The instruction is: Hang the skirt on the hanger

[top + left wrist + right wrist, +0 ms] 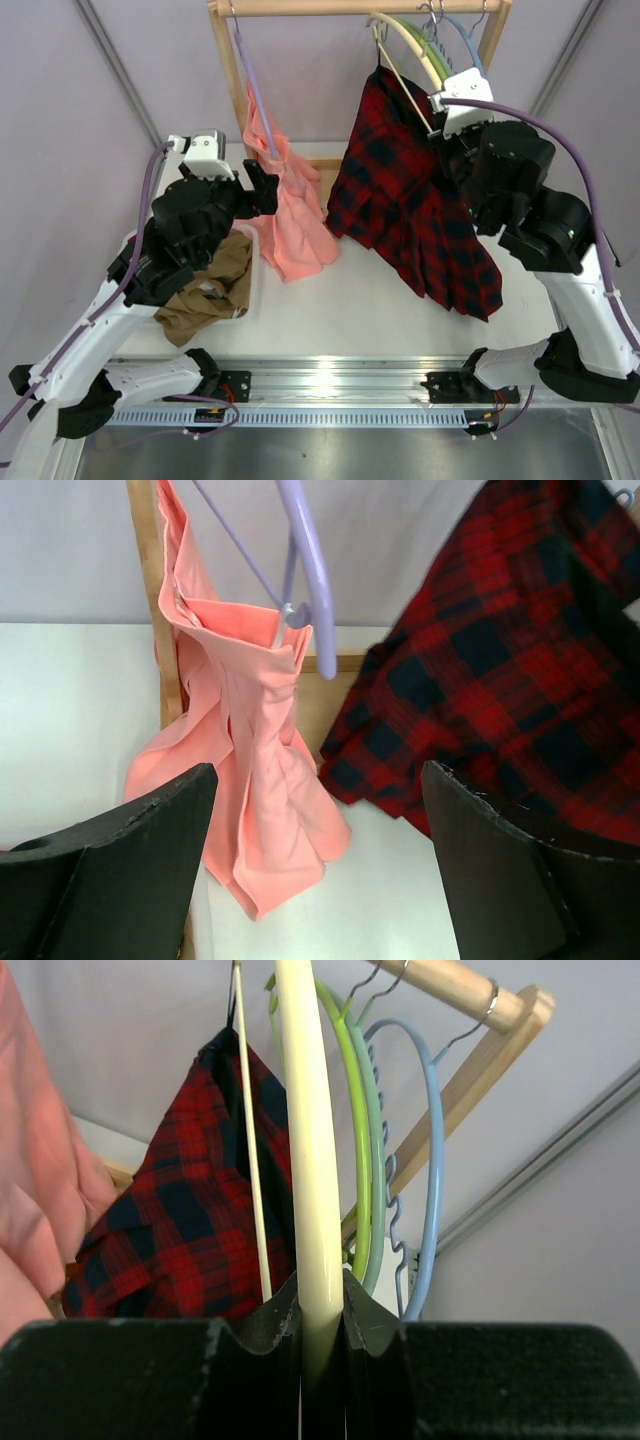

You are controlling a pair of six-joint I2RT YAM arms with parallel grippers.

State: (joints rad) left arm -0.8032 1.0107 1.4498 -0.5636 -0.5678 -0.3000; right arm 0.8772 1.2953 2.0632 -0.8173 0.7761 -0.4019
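Raised high, with right gripper (320, 1312) clamped on thin cream curved hanger (306, 1140); left gripper (316, 825) spread wide toward pink garment beside red-black plaid skirt (500, 670) edge.

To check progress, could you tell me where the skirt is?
In the top view the skirt hangs right of centre from the cream hanger, beside the pink garment.

Plaid skirt (415, 200) hangs on cream hanger (410, 45) below wooden rail (350, 8), its lower part hanging above counter (350, 290). Right pincer (443, 103) is at the hanger's right end. Left pincer (262, 188), jaws apart, is near pink garment (290, 215). Tan cloth (212, 285) lies under the left arm.
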